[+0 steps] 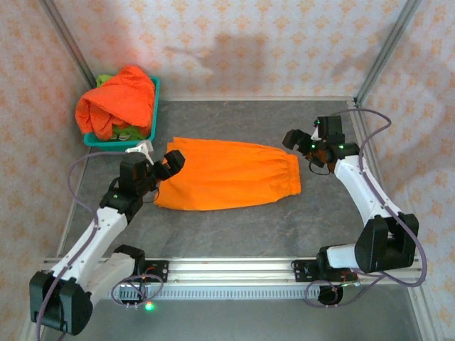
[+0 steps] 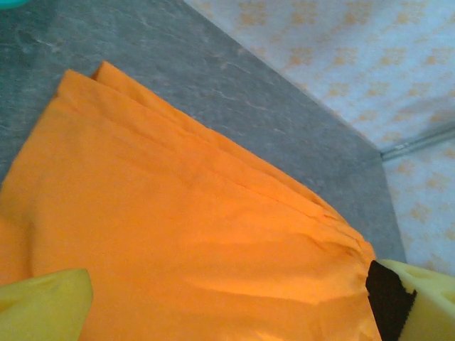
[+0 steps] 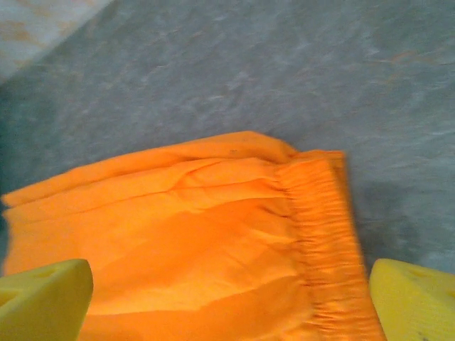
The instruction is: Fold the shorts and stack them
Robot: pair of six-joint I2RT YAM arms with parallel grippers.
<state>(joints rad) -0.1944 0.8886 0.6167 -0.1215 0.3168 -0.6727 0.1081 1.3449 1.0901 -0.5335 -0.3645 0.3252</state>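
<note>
Orange shorts lie flat on the worktop. The left jaws gape wide over their hem end — the right jaws, equally wide, sit by their waistband.

The grey, marbled table carried one pair of orange shorts, which lay flat near its middle. Their gathered waistband pointed right and their leg hems left. A teal basket stood on the table's far left corner, near the shorts' left end but apart from them.
</note>
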